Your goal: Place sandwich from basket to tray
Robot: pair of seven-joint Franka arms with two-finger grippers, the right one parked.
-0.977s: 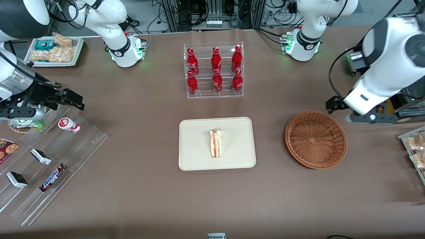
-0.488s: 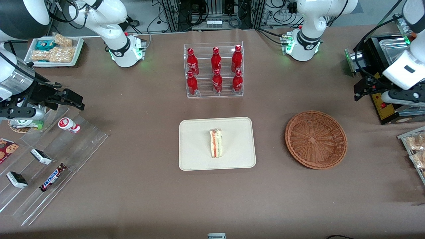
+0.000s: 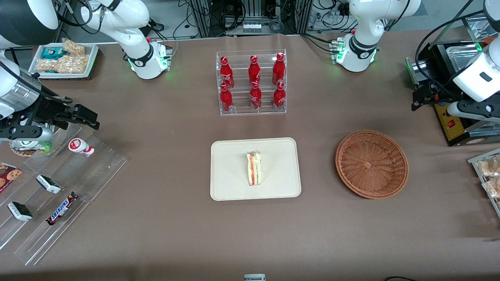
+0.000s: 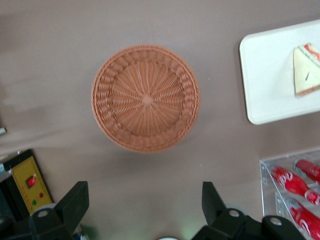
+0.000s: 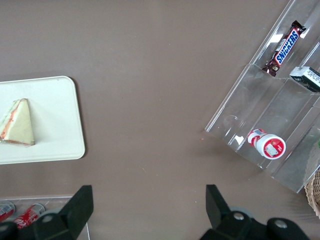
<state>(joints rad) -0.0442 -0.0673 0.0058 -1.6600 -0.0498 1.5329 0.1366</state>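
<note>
The sandwich (image 3: 254, 168), a pale wedge with a red and green edge, lies on the cream tray (image 3: 234, 187) in the middle of the table. It also shows in the left wrist view as the sandwich (image 4: 306, 70) on the tray (image 4: 265, 75). The woven basket (image 3: 371, 164) sits beside the tray toward the working arm's end, with nothing in it (image 4: 145, 97). My left gripper (image 3: 421, 98) hangs high above the table, farther from the front camera than the basket. The gripper (image 4: 144, 192) is open and holds nothing.
A clear rack of red bottles (image 3: 252, 82) stands farther from the front camera than the tray. A black box with a yellow panel (image 3: 449, 117) sits under the working arm. A stepped acrylic rack with snack bars (image 3: 58, 187) lies toward the parked arm's end.
My left arm has swung away from the basket, upward and toward its own end of the table. Sandwich, tray and basket have not moved.
</note>
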